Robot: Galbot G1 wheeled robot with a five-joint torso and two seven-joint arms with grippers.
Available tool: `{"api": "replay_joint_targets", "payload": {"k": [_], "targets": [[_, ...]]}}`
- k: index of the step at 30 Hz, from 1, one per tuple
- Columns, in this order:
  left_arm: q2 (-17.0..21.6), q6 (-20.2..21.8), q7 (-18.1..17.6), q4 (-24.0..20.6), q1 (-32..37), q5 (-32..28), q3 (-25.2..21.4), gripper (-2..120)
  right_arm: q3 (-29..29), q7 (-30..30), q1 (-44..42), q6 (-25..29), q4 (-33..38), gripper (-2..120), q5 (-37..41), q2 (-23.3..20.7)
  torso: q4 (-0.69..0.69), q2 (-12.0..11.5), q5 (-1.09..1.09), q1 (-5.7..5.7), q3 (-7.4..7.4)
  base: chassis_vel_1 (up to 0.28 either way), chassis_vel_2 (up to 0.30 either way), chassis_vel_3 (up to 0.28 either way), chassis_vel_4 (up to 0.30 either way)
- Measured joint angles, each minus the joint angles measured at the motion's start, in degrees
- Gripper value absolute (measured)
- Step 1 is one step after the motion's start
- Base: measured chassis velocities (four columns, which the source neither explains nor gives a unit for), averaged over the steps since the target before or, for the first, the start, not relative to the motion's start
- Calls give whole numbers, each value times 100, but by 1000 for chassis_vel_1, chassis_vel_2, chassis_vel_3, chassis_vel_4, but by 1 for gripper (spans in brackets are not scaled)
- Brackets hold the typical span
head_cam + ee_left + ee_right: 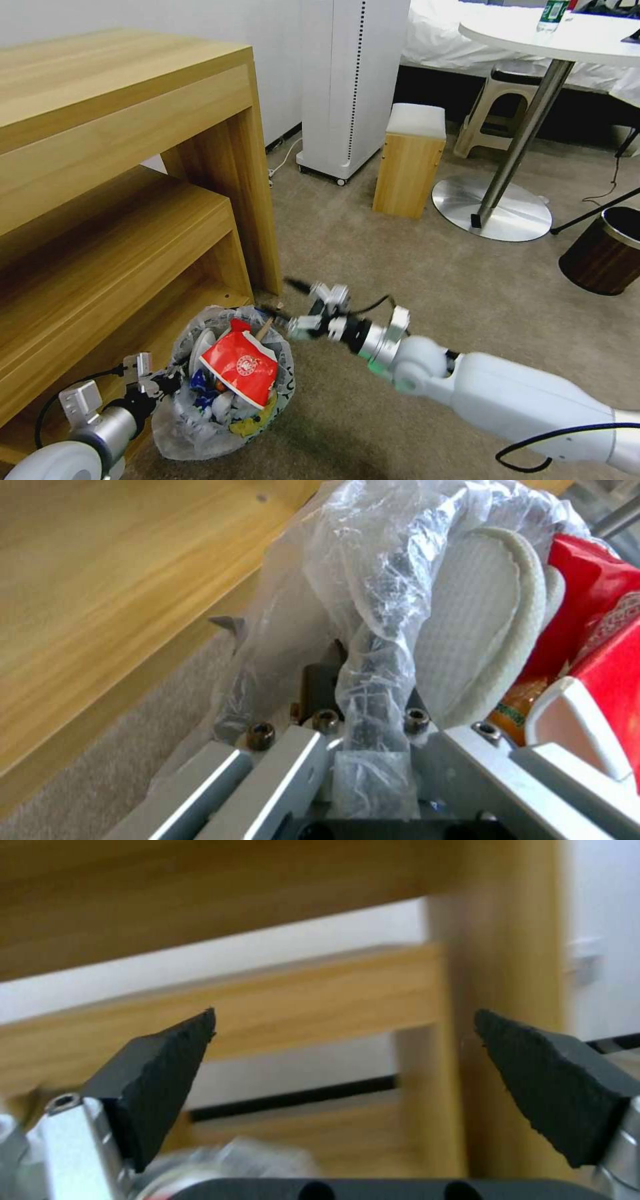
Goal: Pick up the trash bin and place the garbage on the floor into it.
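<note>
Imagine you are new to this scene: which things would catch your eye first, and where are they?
First, the trash bin on the floor beside the wooden shelf, crammed with garbage, a red wrapper on top. The left gripper clamps the bin's bagged rim, while the right gripper hangs just beyond the bin, fingers wide apart and empty.

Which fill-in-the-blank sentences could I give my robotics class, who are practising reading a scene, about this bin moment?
1. The left gripper is shut on the plastic liner of the ____.
2. The right gripper has its fingers ____ and holds nothing.
3. A white slipper lies ____ the bin, beside a red wrapper.
4. The bin sits on the carpet next to a ____ shelf unit.

Missing words: trash bin; open; inside; wooden
</note>
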Motion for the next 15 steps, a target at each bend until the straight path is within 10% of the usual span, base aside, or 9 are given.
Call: {"api": "replay_joint_targets", "payload": {"k": [15], "targets": [[337,124,-404,772,-312,-681,222,1,2105,536,-1373,-243,-5,100,-229,-313,1,0,2,0,-1,0,0,0,0]]}}
